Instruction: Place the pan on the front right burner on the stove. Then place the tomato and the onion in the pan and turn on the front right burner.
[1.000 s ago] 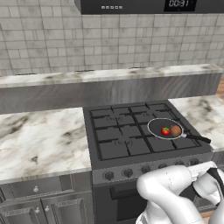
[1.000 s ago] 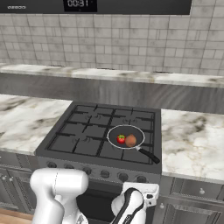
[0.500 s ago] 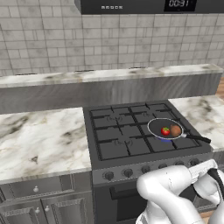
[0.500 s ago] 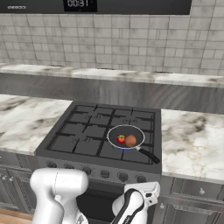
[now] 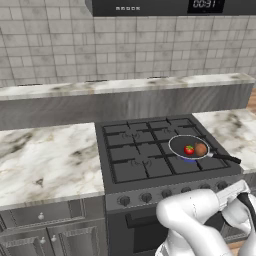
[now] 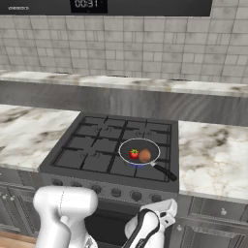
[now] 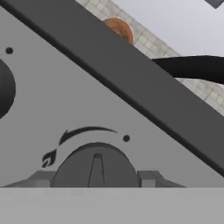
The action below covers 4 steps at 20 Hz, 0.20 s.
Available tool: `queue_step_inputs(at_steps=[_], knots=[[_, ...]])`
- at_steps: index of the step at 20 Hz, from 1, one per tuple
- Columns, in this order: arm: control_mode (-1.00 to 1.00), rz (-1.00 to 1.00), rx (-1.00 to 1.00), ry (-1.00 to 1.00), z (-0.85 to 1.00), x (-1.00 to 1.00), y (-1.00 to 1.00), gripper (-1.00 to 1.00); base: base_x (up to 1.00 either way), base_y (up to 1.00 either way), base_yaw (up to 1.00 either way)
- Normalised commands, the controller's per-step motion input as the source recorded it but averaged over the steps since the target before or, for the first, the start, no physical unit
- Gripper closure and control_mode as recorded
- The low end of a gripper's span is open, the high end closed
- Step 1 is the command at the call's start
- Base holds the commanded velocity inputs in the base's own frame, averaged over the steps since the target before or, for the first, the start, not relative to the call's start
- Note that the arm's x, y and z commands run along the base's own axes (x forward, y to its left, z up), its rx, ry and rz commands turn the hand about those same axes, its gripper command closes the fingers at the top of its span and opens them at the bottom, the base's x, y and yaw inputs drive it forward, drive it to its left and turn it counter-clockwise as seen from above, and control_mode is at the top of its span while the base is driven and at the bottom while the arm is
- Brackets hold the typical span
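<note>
The black pan [image 5: 177,143] sits on the front right burner [image 5: 211,164] of the stove [image 5: 134,161], its handle [image 5: 226,158] pointing right. Inside it lie the red tomato [image 5: 189,149] and the brown onion [image 5: 201,148], side by side. A small blue flame shows under the pan [image 6: 127,147]. My gripper [image 7: 96,177] is low at the stove's front panel, shut on a round knob [image 7: 96,162], one fingertip [image 7: 43,177] on each side of it. In the hand view the onion [image 7: 119,29] and the pan's handle [image 7: 192,68] show above the panel's edge.
A flame mark is printed on the panel above the held knob, and another knob [image 7: 4,87] sits to its left. Marble counters [image 5: 45,160] flank the stove on both sides. A hood [image 5: 165,6] hangs above, and drawers [image 5: 50,215] lie below the counter.
The hand has twisted in place at the front panel, turning the knob. The pan, tomato and onion have not moved.
</note>
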Motion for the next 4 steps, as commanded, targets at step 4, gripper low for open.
queue_step_inputs(at_steps=[4], knots=[[-1.0, -0.06, -0.16, 0.0, 0.0, -0.09, -0.09, 1.0, 0.0, 0.0, 0.0]])
